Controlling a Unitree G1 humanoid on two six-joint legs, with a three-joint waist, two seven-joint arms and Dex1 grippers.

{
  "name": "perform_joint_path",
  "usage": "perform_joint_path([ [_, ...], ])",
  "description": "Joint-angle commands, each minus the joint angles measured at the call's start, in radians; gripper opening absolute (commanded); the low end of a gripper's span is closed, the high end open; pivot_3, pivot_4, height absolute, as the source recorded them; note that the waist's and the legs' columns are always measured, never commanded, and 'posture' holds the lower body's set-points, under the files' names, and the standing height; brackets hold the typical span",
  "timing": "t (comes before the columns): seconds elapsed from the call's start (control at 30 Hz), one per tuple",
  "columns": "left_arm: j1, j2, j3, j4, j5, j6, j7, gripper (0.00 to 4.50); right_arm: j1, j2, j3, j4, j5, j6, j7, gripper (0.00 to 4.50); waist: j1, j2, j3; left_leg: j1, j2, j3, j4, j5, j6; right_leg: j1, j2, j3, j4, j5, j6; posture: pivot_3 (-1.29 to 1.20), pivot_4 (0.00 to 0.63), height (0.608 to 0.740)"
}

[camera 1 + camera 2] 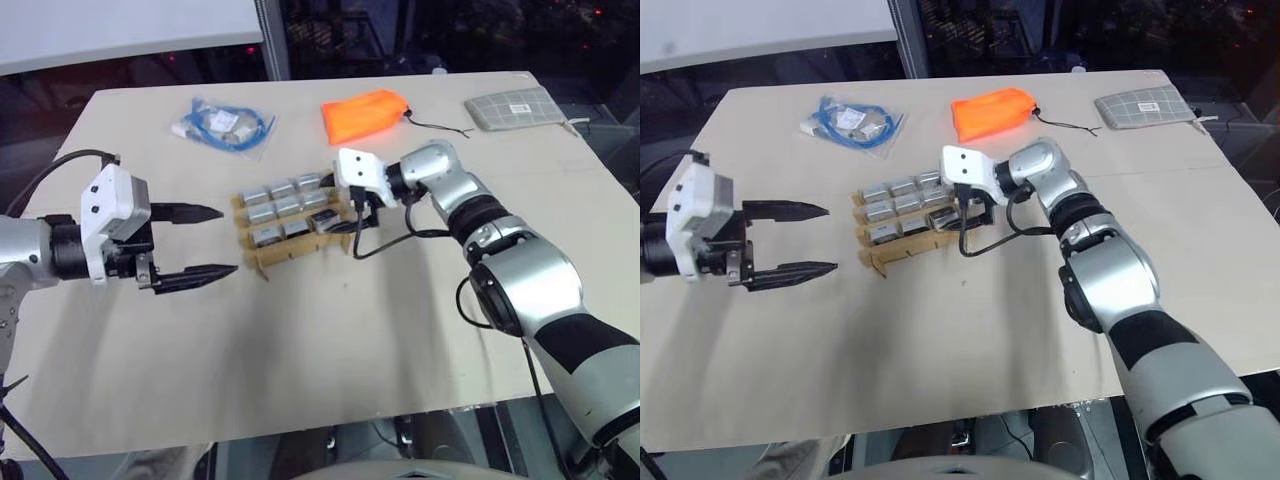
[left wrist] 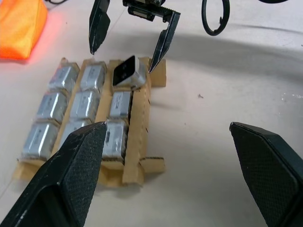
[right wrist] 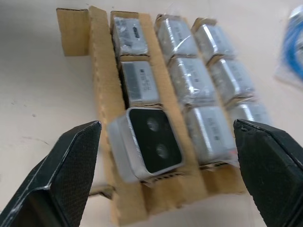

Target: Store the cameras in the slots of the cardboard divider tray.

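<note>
The cardboard divider tray [image 1: 262, 260] lies mid-table with several silver-grey cameras [image 1: 275, 208] sitting in its slots. One camera with a black lens face [image 3: 150, 144] rests tilted in an end slot of the outer row, also seen in the left wrist view [image 2: 127, 72]. My right gripper [image 1: 355, 215] hovers open just over that end of the tray, its fingers [image 2: 163, 42] standing either side of the tilted camera and holding nothing. My left gripper [image 1: 228, 240] is open and empty, to the left of the tray and pointing at it.
An orange pouch [image 1: 365, 113] and a grey checked pouch [image 1: 512, 107] lie at the table's far side. A clear bag with a blue cable [image 1: 222, 125] lies at the far left. A black cable loops off my right wrist beside the tray [image 1: 385, 240].
</note>
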Motion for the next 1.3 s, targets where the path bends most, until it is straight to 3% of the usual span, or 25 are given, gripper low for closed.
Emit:
perform_joint_path([
  [0.03,-0.017,0.007,0.008,0.012,-0.006,-0.022,-0.009,4.35,0.000,-0.007,-0.012,-0.049,0.019,-0.073,-0.001,4.42,-0.002,0.000,0.000,0.000,0.000,0.000,0.000,0.000,0.000,0.000,0.000,0.000,0.000,0.000,0.000,0.00,0.150,0.740],
  [0.37,-0.033,0.008,-0.006,0.026,-0.006,-0.034,-0.018,4.35,0.049,-0.037,0.075,-0.087,-0.069,-0.310,-0.085,4.42,0.000,0.000,0.000,0.000,0.000,0.000,0.000,0.000,0.000,0.000,0.000,0.000,0.000,0.000,0.000,0.00,0.150,0.740],
  [0.67,-0.041,0.010,-0.012,0.035,-0.004,-0.042,-0.022,4.35,0.045,-0.051,0.130,-0.050,-0.141,-0.331,-0.226,4.42,0.001,0.000,0.000,0.000,0.000,0.001,0.000,0.000,0.000,0.000,0.000,0.000,0.000,0.000,0.000,0.00,0.150,0.740],
  [0.77,-0.038,0.012,-0.008,0.034,-0.005,-0.041,-0.023,4.35,0.049,-0.057,0.151,-0.044,-0.167,-0.336,-0.252,3.54,0.000,0.000,0.000,0.000,0.000,0.001,0.000,0.000,0.000,0.000,0.000,0.000,0.000,0.000,0.000,0.00,0.150,0.740],
  [0.87,-0.032,0.012,-0.003,0.030,-0.007,-0.038,-0.023,4.35,0.052,-0.058,0.166,-0.041,-0.180,-0.346,-0.266,1.96,0.000,0.000,0.000,0.000,0.000,0.001,0.000,0.000,0.000,0.000,0.000,0.000,0.000,0.000,0.000,0.00,0.150,0.740],
  [0.97,-0.032,0.012,-0.003,0.029,-0.008,-0.037,-0.023,4.35,0.054,-0.056,0.166,-0.040,-0.180,-0.351,-0.275,0.68,0.000,0.000,0.000,0.000,0.000,0.002,0.000,0.000,0.000,0.000,0.000,0.000,0.000,0.000,0.000,0.00,0.150,0.740],
  [1.1,-0.038,0.014,-0.008,0.036,-0.008,-0.038,-0.025,4.35,0.054,-0.055,0.150,-0.042,-0.157,-0.352,-0.262,0.64,0.000,0.000,0.000,0.000,0.000,0.002,0.000,0.000,0.000,0.000,0.000,0.000,0.001,0.000,0.000,0.00,0.150,0.740],
  [1.3,-0.048,0.015,-0.018,0.045,-0.004,-0.043,-0.026,4.35,0.043,-0.030,0.039,-0.046,0.009,-0.169,0.004,0.64,0.000,0.000,0.000,0.000,0.000,0.003,0.000,0.000,0.000,0.000,0.000,0.000,0.000,0.000,0.000,0.00,0.150,0.740],
])
